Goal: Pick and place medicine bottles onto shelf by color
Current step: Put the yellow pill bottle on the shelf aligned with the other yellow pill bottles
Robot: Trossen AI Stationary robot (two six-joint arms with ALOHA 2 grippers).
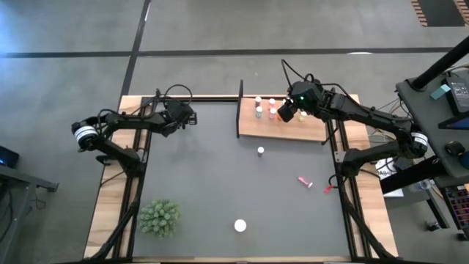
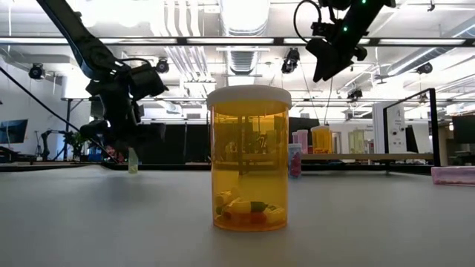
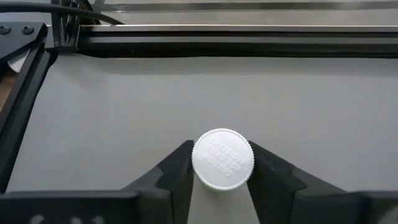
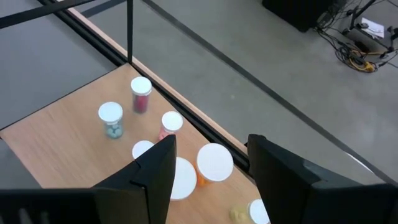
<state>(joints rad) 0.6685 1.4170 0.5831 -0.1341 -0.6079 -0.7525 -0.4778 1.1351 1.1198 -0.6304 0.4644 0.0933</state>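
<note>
The left gripper (image 3: 221, 186), upper left of the high view, has its fingers pressed against a white-capped bottle (image 3: 222, 158) on the mat (image 1: 220, 176); this looks like the pick, so lifting toward the shelf (image 1: 253, 126) comes next; the right gripper (image 4: 208, 165) hovers part-open and empty over shelved bottles.

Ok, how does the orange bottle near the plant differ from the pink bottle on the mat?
The orange white-capped bottle stands upright; the pink bottle lies on its side. The orange one is near the green plant, the pink one farther right. Both rest on the dark grey mat.
</note>
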